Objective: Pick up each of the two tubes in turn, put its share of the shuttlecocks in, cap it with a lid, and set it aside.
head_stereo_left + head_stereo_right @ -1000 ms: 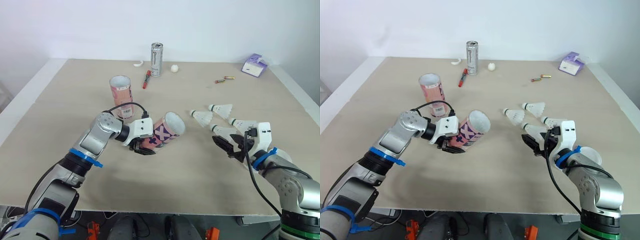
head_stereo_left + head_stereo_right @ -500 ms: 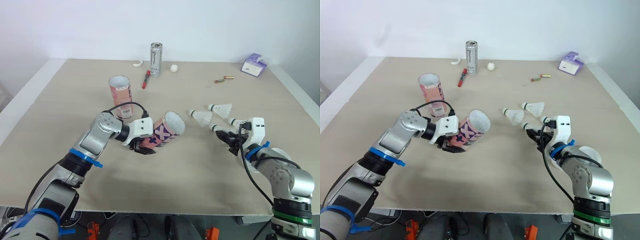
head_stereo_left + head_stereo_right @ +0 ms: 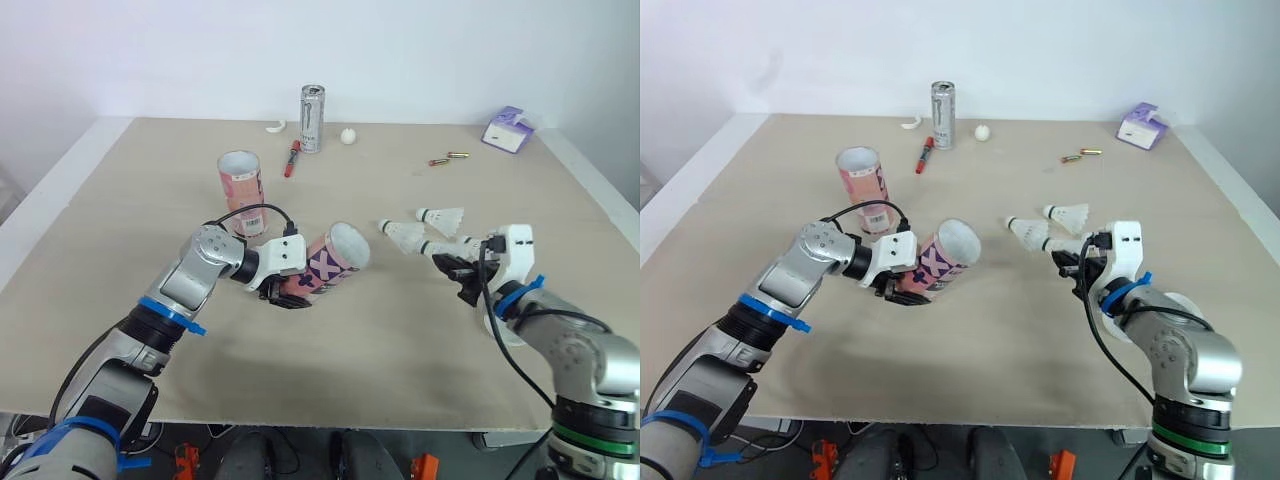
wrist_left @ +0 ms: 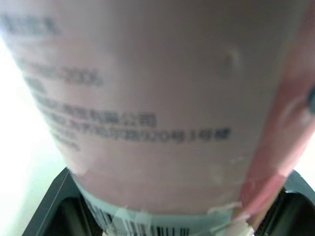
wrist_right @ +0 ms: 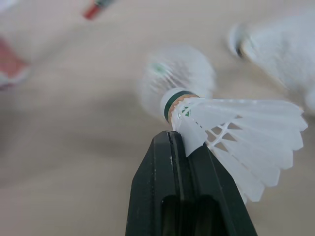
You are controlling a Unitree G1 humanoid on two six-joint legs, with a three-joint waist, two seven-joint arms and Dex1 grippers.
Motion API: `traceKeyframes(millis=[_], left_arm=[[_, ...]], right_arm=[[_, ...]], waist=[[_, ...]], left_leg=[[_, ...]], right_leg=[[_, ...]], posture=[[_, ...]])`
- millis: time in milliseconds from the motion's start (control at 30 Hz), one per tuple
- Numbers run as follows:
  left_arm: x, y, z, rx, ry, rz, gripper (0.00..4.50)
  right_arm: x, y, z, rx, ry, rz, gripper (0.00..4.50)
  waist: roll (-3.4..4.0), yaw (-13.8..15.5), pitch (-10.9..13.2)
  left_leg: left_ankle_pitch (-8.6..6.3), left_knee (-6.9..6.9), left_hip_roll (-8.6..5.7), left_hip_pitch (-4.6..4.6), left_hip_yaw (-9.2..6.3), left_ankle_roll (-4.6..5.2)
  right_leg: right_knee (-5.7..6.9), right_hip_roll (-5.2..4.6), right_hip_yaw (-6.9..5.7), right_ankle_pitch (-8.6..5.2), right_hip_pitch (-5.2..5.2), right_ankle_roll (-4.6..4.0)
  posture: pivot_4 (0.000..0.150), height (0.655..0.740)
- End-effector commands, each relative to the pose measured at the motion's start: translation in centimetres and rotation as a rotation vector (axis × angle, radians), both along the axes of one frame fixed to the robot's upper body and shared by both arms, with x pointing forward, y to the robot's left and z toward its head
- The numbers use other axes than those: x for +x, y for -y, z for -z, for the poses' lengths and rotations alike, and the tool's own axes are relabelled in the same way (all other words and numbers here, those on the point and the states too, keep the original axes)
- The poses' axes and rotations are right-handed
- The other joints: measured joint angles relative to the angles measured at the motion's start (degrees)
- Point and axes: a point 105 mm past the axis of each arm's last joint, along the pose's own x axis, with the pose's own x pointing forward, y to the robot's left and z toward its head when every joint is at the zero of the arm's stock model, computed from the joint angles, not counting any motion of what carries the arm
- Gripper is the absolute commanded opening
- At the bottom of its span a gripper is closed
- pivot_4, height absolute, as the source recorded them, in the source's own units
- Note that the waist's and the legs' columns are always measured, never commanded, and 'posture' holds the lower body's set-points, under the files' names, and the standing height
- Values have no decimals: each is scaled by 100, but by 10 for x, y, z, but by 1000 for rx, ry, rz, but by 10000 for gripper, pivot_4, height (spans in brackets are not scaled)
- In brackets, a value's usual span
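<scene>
A pink tube [image 3: 328, 263] lies tilted in my left gripper [image 3: 284, 292], which is shut on its lower part; its open mouth faces right. The tube's printed side [image 4: 157, 98] sits between the black fingers in the left wrist view. A second pink tube [image 3: 241, 180] stands upright behind, mouth up. My right gripper [image 3: 447, 263] is shut on the skirt edge of a white shuttlecock [image 5: 236, 128], just above the table, right of the held tube. Three more shuttlecocks [image 3: 403, 233] [image 3: 441, 215] lie just behind it.
At the back stand a silver can [image 3: 314, 118], a red marker [image 3: 293, 158], a white ball [image 3: 348, 136] and a small white curved piece [image 3: 275, 127]. Batteries [image 3: 448, 158] and a purple packet [image 3: 509, 130] lie back right. A white round thing [image 3: 1178, 300] shows under my right forearm.
My right gripper has closed on a shuttlecock. The left arm and its tube have stayed still.
</scene>
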Motion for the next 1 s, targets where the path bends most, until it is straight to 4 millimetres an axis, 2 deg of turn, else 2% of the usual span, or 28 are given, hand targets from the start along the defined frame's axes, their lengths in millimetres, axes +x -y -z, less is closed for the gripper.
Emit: traceKeyframes(millis=[33,67,167,233,300,400,633,867,967,1000], left_arm=[[2,2,-6,-3,25,10,31932],[3,2,-6,-4,24,12,31932],[4,4,-6,-6,21,16,31932],[5,7,-6,-11,19,19,31932],[6,10,-6,-15,19,19,31932],[6,16,-6,-32,15,20,31932],[5,26,-7,-57,12,31,31932],[5,26,-9,-59,19,27,31932],[5,25,-8,-57,18,25,31932],[5,25,-8,-57,18,25,31932]], right_arm=[[-24,-13,-62,-172,180,-107,691],[-32,-20,-77,-254,226,-165,691],[-46,-34,-105,-488,343,-299,691],[-60,-48,-124,-771,482,-460,691],[-66,-56,-125,-960,536,-576,691],[-68,-64,-112,-1117,540,-714,691],[-50,-80,-92,-1180,592,-820,691],[-43,-96,-91,-1193,640,-884,691],[-48,-103,-95,-1130,650,-926,9648],[-49,-105,-100,-1119,661,-929,14378]], waist=[[1,1,0],[3,1,2],[3,4,2],[1,6,2],[6,11,3],[2,10,3],[0,11,4],[2,13,5],[2,14,5],[2,14,5]], left_leg=[[0,0,0,0,0,0],[0,0,-2,0,1,0],[0,0,-1,3,-2,0],[0,-1,4,6,-13,0],[0,-1,1,5,-6,0],[0,-1,2,4,-3,0],[-2,17,1,-13,4,2],[-3,22,3,-29,-1,3],[-4,22,3,-31,-3,5],[-4,23,3,-31,-2,5]], right_leg=[[-1,-1,-1,0,1,0],[-1,-3,0,0,0,0],[-5,-1,-2,0,3,1],[-10,3,-11,-2,11,-2],[-12,2,-10,-2,8,0],[-18,3,-8,-1,9,3],[-26,-2,-1,7,2,12],[-26,1,-6,12,-10,3],[-26,1,-9,26,-10,-22],[-26,0,-8,26,-10,-22]], posture=[[1500,7400],[1500,7400],[1500,7400],[1500,7400],[1500,7400],[1500,7400],[1500,7400],[1500,7400],[1500,7400],[1500,7400]])
